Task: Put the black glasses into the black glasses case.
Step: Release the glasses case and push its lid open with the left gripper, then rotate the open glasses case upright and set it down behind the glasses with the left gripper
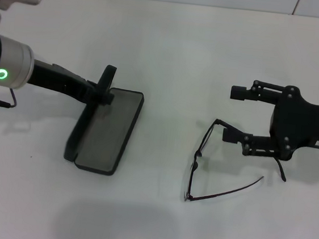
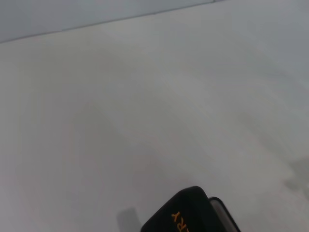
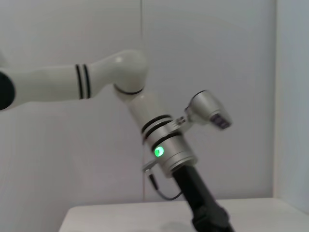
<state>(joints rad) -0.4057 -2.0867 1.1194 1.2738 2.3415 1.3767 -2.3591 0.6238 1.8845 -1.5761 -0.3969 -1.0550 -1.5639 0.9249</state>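
A: Where does the black glasses case [image 1: 106, 130] sit?

B: On the white surface [image 1: 173, 41], at about 9 o'clock in the head view. It lies open, grey lining up, with its lid raised along the outer long edge. The left gripper [image 1: 104, 91] is at the far end of that lid, at 12 o'clock of the case. I cannot tell whether its fingers are clenched or released. The left wrist view shows only a lid corner with orange lettering.

A: And the black glasses [image 1: 201, 158]?

B: Unfolded on the surface at 3 o'clock of the case, well apart from it. The right gripper [image 1: 232, 113] is at their 2 o'clock, fingers released and spread wide; the lower finger [image 1: 233, 136] hovers well above the far temple arm.
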